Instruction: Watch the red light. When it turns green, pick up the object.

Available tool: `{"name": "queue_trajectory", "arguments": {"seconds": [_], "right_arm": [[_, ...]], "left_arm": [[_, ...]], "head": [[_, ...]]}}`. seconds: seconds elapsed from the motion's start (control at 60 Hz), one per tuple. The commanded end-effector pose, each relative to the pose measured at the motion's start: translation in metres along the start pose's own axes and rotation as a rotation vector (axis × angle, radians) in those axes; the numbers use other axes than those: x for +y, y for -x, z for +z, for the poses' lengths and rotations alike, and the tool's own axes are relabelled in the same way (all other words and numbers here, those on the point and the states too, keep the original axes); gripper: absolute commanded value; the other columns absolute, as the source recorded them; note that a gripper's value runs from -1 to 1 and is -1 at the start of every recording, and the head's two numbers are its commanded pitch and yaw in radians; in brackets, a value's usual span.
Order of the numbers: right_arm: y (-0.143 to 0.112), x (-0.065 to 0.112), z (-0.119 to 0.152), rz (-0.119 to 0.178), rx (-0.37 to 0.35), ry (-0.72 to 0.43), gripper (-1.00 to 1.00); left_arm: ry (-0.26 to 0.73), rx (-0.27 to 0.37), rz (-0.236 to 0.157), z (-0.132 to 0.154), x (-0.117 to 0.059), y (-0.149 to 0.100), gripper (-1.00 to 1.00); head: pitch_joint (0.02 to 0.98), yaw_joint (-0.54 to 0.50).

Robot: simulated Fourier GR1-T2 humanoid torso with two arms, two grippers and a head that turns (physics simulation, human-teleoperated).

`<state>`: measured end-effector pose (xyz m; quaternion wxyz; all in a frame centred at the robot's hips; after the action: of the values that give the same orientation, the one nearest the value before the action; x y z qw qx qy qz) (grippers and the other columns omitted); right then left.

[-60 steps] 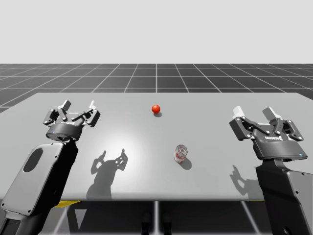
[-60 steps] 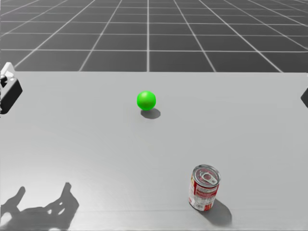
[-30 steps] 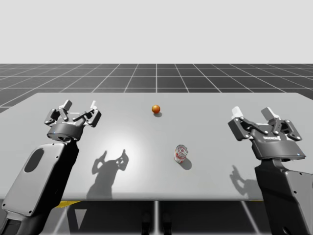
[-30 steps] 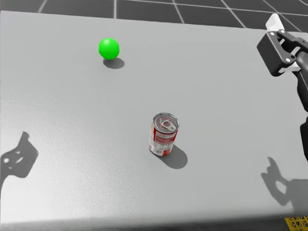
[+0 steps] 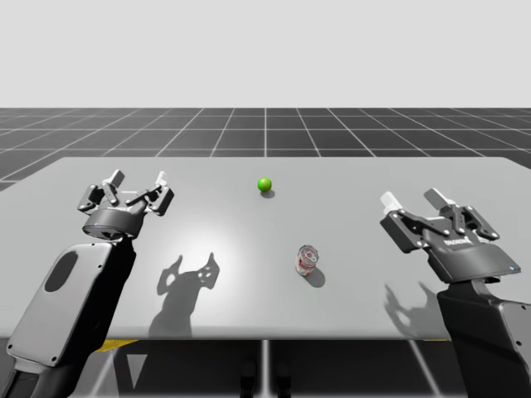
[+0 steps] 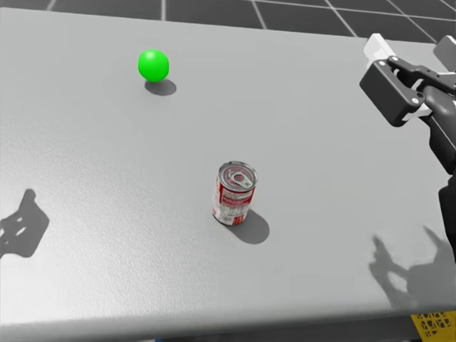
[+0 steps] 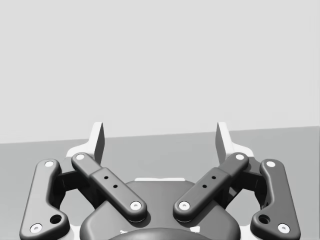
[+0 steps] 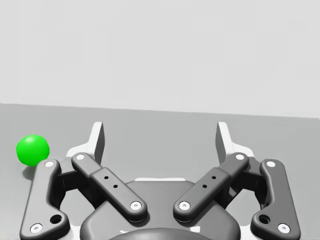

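Both left hand (image 5: pixel 138 179) and right hand (image 5: pixel 411 200) gape empty, flanking a glossy green sphere (image 5: pixel 265 184) and metal can (image 5: pixel 307 259).

My left gripper (image 5: pixel 137 184) and right gripper (image 5: pixel 412 203) were built alike: dark grey linkage bars (image 7: pixel 115 187) pinned with pale round screws (image 7: pixel 135 205), ending in fingers (image 7: pixel 98 141) with white tips. Each sat on a rounded dark grey wrist housing (image 5: pixel 108 222); the right one carried small white lettering (image 5: pixel 456 240). My left forearm (image 5: pixel 79 307) was a glossy grey shell with a darker oval inset (image 5: pixel 60 270).
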<state>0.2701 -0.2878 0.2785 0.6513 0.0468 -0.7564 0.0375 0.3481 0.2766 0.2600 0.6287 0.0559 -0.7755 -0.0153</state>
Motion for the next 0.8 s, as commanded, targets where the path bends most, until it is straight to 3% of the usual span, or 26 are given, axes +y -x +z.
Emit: {"name": "queue_trajectory", "arguments": {"seconds": [0.017, 0.15, 0.283, 0.333, 0.4, 0.5, 0.683, 0.8], "right_arm": [[0.008, 0.011, 0.017, 0.006, 0.072, -0.138, -1.0], [0.017, 0.018, 0.034, -0.03, 0.121, -0.258, -1.0], [0.027, 0.022, 0.044, -0.017, 0.135, -0.329, -1.0], [0.031, 0.024, 0.048, -0.026, 0.155, -0.362, -1.0], [0.041, 0.027, 0.053, 0.005, 0.162, -0.412, -1.0], [0.057, 0.033, 0.057, 0.012, 0.201, -0.493, -1.0], [0.077, 0.042, 0.053, 0.006, 0.266, -0.553, -1.0], [0.088, 0.048, 0.048, -0.021, 0.308, -0.581, -1.0]], "left_arm": [[0.001, 0.003, -0.002, 0.0, 0.0, 0.001, -1.0], [0.005, 0.005, -0.004, -0.001, -0.001, 0.002, -1.0], [0.006, 0.006, -0.004, -0.001, -0.001, 0.002, -1.0], [0.007, 0.007, -0.004, -0.001, -0.001, 0.003, -1.0], [0.009, 0.008, -0.005, -0.001, -0.001, 0.003, -1.0], [0.011, 0.01, -0.005, -0.002, -0.002, 0.004, -1.0], [0.015, 0.015, -0.005, -0.002, -0.003, 0.004, -1.0], [0.017, 0.015, -0.005, -0.002, -0.003, 0.005, -1.0]], "head": [[0.836, -0.19], [0.834, -0.19], [0.833, -0.19], [0.833, -0.19], [0.832, -0.19], [0.83, -0.19], [0.831, -0.19], [0.833, -0.19]]}}
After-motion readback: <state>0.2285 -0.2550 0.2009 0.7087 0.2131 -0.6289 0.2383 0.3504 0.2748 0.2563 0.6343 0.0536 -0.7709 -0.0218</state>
